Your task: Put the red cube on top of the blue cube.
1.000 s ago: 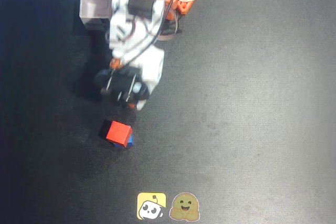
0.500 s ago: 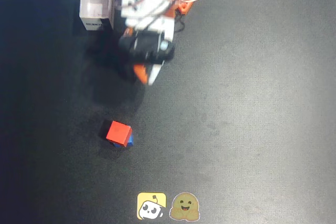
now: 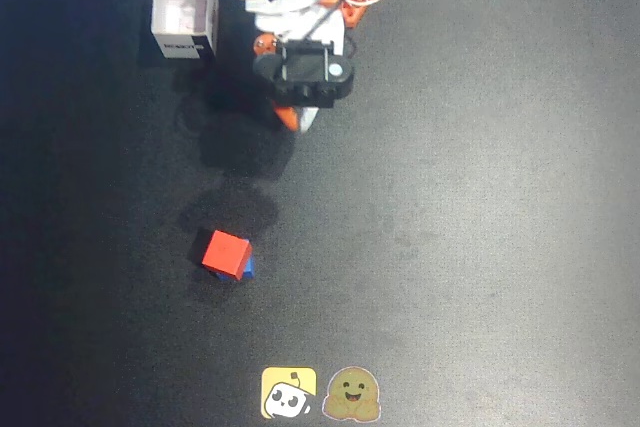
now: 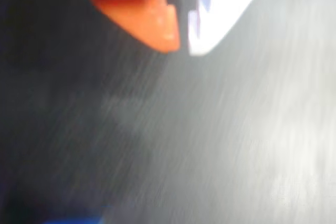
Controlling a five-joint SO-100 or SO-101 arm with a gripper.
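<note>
Nearly shut pincer [image 4: 182,43] — empty

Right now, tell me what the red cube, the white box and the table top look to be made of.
Red cube: likely plastic or painted wood, with matte, even faces.
White box: probably thin cardboard, given its flat open-topped walls and printed label.
Table top: dark, dull, finely speckled, possibly a rubber or fabric mat.

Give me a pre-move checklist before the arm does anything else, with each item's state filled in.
1. red cube sits on the blue cube: ok.
2. Stack square: not ok, blue peeks out at one corner.
3. gripper holds nothing: ok, jaws nearly closed, nothing between.
4. Gripper apart from the stack: ok, overhead view.
5. white box apart from the arm: ok.
6. Wrist view sharp: not ok, blurred.
</note>
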